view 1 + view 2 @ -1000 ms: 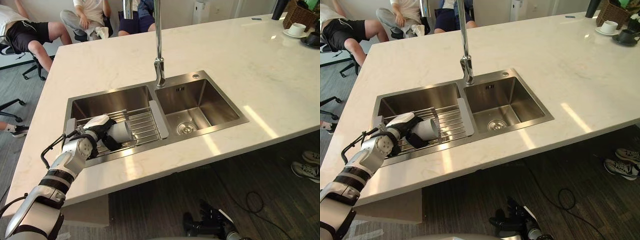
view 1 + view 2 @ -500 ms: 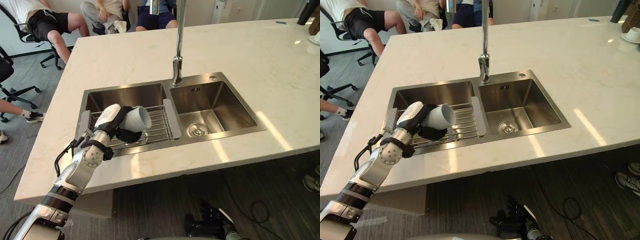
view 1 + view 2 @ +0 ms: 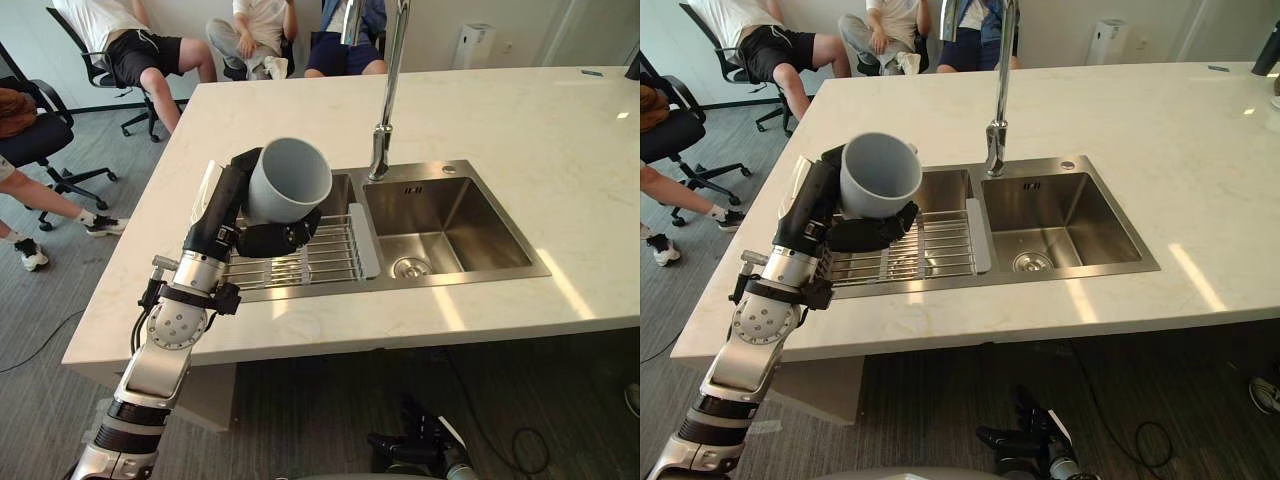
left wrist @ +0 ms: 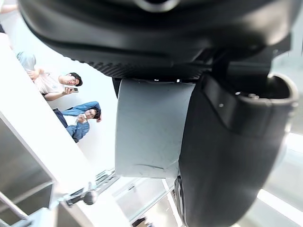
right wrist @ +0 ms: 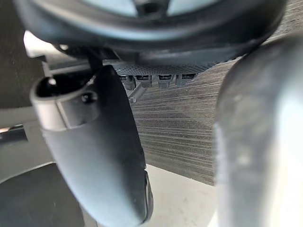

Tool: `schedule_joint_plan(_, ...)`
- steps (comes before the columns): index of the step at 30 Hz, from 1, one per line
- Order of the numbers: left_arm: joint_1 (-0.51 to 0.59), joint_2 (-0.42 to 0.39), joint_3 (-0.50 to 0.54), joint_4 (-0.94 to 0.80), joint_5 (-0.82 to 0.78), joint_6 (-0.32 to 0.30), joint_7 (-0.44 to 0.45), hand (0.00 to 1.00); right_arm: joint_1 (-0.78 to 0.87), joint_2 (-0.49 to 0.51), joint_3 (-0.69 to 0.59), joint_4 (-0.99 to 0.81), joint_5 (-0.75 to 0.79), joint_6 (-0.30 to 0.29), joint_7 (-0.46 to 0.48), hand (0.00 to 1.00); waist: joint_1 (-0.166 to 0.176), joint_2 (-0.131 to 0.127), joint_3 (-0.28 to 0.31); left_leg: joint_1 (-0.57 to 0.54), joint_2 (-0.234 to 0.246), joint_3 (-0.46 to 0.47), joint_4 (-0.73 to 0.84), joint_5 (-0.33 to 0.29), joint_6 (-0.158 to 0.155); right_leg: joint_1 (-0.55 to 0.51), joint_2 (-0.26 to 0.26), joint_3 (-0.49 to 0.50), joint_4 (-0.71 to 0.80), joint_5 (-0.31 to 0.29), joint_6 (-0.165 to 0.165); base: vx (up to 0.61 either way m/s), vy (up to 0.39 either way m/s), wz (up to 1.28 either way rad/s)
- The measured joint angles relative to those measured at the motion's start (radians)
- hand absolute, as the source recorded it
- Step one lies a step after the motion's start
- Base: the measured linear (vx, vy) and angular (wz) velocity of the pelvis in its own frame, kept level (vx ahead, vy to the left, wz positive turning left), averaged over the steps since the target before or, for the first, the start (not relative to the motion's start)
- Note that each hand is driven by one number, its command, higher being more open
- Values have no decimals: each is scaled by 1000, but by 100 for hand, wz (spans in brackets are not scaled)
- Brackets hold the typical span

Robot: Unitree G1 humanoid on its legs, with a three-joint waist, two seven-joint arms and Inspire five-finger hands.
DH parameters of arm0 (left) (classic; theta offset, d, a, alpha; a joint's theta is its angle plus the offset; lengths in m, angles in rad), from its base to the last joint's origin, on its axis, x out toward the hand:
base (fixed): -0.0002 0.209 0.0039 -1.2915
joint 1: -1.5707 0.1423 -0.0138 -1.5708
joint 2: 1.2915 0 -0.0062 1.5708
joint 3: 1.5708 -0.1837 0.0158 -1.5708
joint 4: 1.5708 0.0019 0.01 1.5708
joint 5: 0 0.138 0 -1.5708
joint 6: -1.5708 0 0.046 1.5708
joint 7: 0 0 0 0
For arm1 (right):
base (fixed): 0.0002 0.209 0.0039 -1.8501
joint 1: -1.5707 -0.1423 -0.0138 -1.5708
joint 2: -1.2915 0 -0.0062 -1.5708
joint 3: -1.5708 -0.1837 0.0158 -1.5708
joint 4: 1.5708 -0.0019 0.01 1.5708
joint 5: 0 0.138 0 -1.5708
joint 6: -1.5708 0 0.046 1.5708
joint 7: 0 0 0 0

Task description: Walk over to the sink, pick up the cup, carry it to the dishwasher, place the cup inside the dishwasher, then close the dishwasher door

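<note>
Held aloft over the left basin of the stainless-steel double sink (image 3: 480, 280), a pale grey round cup (image 3: 290, 178) tilts its open mouth upward. The robot's left hand (image 3: 230, 205) has it clamped, dark fingers (image 3: 272, 238) curled under the wall and the thumb pressing the opposite side. A wire rack (image 3: 330, 255) spans that basin of the sink below the cup, and a tall chrome tap (image 3: 388, 90) rises behind the sink's divider. Around the sink lies a pale marble counter (image 3: 560, 130); beyond the sink's far side, seated people (image 3: 258, 25) look on. The right hand (image 3: 415, 450) hangs on the sink's near side, below counter level, loose and holding nothing.
</note>
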Motion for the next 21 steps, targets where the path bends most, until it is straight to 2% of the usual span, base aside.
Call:
schedule_joint_plan(5, 141, -96, 21, -37, -124, -15, -64, 0, -4, 31, -1, -7, 0, -20, -1, 100, 26, -2, -3, -1, -9, -32, 1, 4, 7, 19, -6, -28, 5, -3, 3, -12, 5, 18)
schedule_joint_plan(8, 219, -127, 28, -41, -139, -15, -80, 0, -1, 44, -9, -18, 0, -21, 2, 100, 46, -3, -19, -8, -15, -51, -3, 8, 14, 23, -14, -46, 5, -6, 8, -34, 12, 24)
schedule_joint_plan(13, 308, -182, 31, -83, -199, -16, -128, 0, 11, 44, -22, -34, -1, -22, 3, 100, 55, 2, -31, -5, -33, -127, -59, 38, 22, 45, -33, -116, 6, -34, 33, -16, -3, 49)
schedule_joint_plan(15, 340, -189, 29, -111, -205, -17, -153, 0, 14, 47, -21, -38, -1, -22, 3, 100, 55, 0, -34, 0, -29, -118, -87, 37, 25, 56, -35, -133, 6, -53, 40, 10, -15, 63)
schedule_joint_plan(17, 361, -195, 11, -123, -233, -47, -188, 0, 13, 46, -26, -49, -2, -22, 3, 100, 67, 0, -44, -43, 18, 52, -33, 29, 32, 62, -55, -212, 7, -57, 50, 67, 2, 94)
schedule_joint_plan(18, 361, -200, 2, -123, -234, -52, -191, 0, 13, 45, -32, -53, -2, -22, 3, 100, 68, -1, -49, -58, 34, 109, -13, 21, 45, 63, -62, -244, 8, -51, 44, 142, 100, 152)
schedule_joint_plan(19, 358, -211, -29, -118, -234, -74, -198, 0, 2, 35, -45, -67, -1, -22, -1, 100, 67, -1, -52, -91, 87, 293, 59, 20, 100, 65, -94, -324, 37, -65, 41, 117, 124, 153)
schedule_joint_plan(20, 350, -214, -44, -112, -235, -82, -205, 0, -4, 25, -52, -71, -1, -21, -5, 100, 66, 2, -52, -114, 97, 359, 110, 26, 104, 65, -109, -360, 66, -82, 45, 89, 196, 215)
schedule_joint_plan(21, 332, -223, -82, -100, -240, -86, -217, 0, -19, -2, -64, -75, 1, -19, -17, 100, 61, 14, -41, -137, 108, 446, 183, 35, 108, 51, -162, -435, 209, -145, 39, -48, 212, 212)
